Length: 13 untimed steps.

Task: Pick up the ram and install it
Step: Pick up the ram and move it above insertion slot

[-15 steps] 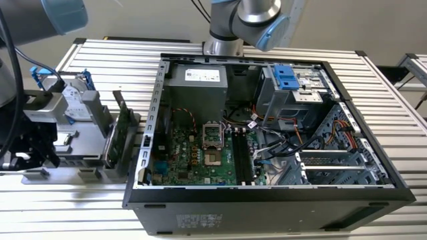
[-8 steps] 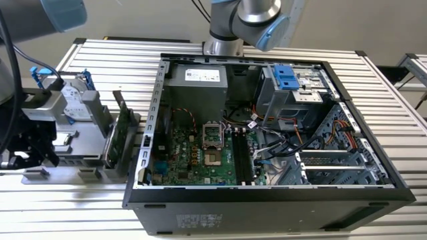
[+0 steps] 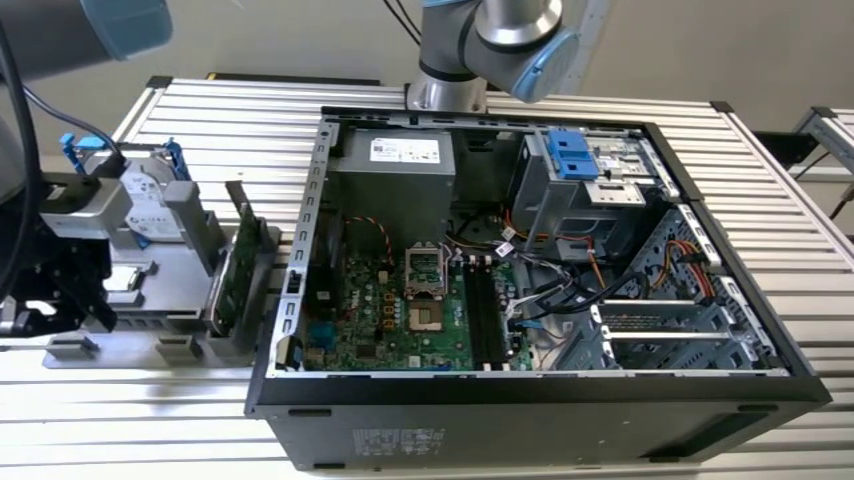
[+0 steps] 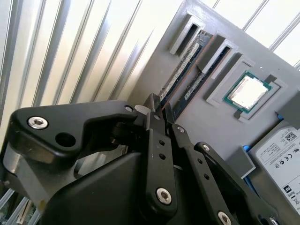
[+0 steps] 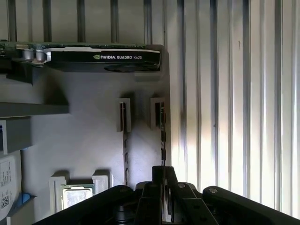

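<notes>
Pincer point(image 5: 164, 172) clamped on ram point(image 5: 162, 136) just above grey holder point(image 5: 84, 140). Risk: tilting, jamming in slot, from off-centre grip.

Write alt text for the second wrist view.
The black gripper sits at the near end of a ram stick held on edge just above a slotted grey holder on a ribbed metal table. A second stick stands beside it, with a processor chip and a hard drive further along.

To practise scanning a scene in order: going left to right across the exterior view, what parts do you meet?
Hard drive → green card → motherboard → blue clip.
</notes>
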Each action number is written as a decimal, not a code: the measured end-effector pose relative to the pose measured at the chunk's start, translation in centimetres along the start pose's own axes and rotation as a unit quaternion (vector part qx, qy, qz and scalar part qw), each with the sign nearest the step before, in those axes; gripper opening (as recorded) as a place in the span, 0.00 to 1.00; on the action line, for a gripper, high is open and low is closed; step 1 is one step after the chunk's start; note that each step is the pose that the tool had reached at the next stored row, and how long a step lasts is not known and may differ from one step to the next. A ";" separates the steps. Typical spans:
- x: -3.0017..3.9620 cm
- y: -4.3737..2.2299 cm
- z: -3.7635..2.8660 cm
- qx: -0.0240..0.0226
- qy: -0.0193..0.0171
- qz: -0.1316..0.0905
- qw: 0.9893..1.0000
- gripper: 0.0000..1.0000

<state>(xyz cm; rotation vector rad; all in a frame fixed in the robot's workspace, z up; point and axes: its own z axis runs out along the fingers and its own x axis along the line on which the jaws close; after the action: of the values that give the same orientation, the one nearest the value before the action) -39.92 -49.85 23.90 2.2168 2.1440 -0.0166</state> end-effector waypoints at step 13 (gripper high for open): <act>-0.05 0.04 -0.93 0.000 0.000 0.000 1.000 0.00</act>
<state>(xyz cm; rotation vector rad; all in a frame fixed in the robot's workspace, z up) -39.91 -49.85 24.83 2.2166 2.1442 -0.0167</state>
